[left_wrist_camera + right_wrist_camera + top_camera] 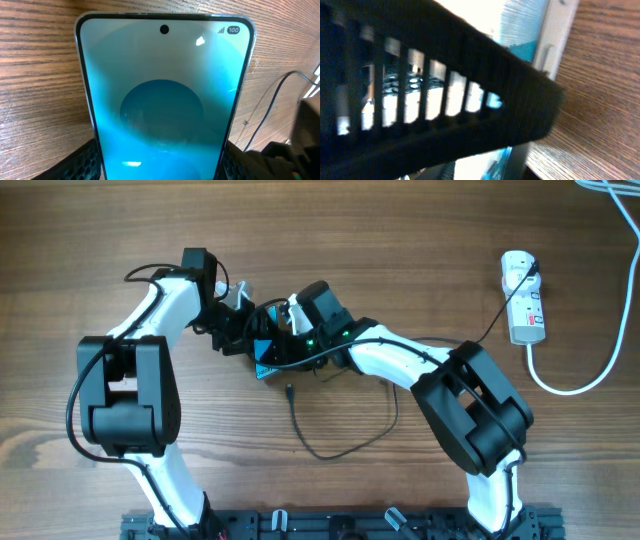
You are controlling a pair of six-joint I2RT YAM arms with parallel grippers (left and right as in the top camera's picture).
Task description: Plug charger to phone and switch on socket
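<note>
The phone [264, 358] is held just above the wooden table, mostly hidden under both grippers. In the left wrist view the phone [165, 100] shows its teal screen with a round shape, and my left gripper [160, 162] is shut on its two long edges. My left gripper [240, 330] comes in from the left and my right gripper [291, 328] hangs over the phone's right part. The right wrist view shows the phone's edge [544, 55] behind a black ribbed part [420, 100]. The charger cable [330, 452] lies loose, its tip [288, 390] on the table just below the phone. The socket [522, 298] lies at the far right.
The socket's thick white lead [600, 370] loops along the right edge of the table. The black cable [265, 107] runs over the wood to the right of the phone. The arm bases stand at the front edge.
</note>
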